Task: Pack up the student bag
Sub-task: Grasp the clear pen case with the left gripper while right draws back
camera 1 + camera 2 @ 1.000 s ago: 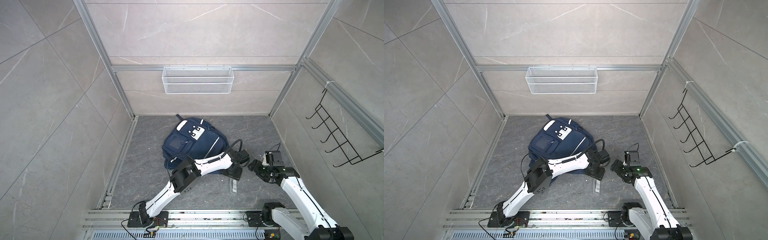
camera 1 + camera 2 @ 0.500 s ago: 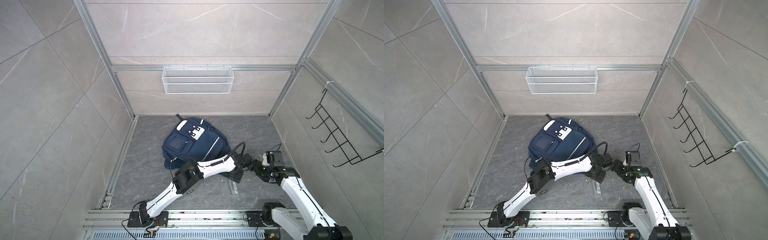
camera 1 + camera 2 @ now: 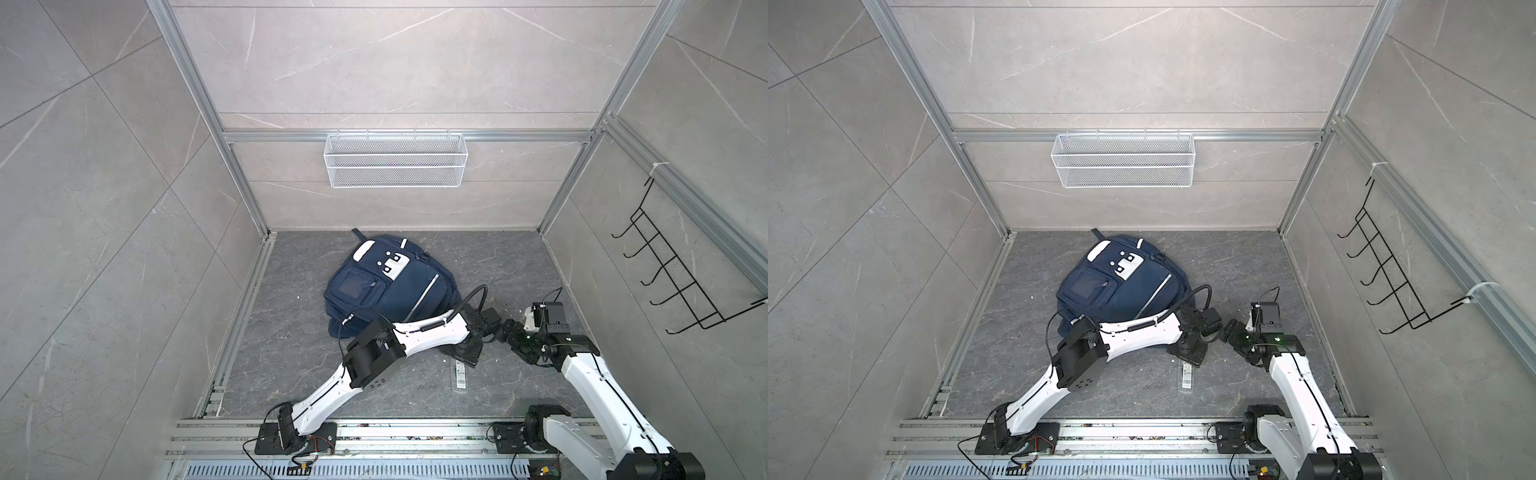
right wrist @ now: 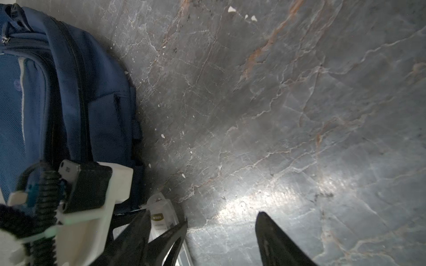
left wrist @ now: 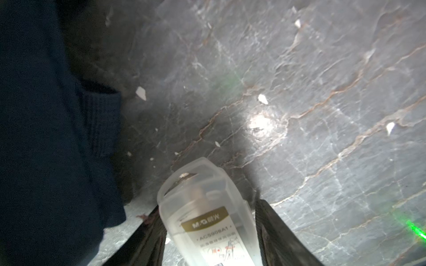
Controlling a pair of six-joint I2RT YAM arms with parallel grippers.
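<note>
The student bag (image 3: 390, 291) lies zipped, packing seemingly unstarted. The left hand (image 5: 208, 206) straddles a clear case (image 3: 460, 377), grip uncertain; right hand (image 3: 510, 332) gapes empty.

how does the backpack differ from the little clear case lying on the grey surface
The student bag is large, soft navy fabric; the clear plastic case is small, slim, rigid and see-through. The bag has zipped pockets and white patches; the case carries a printed label. Both lie on the grey marbled surface.
</note>
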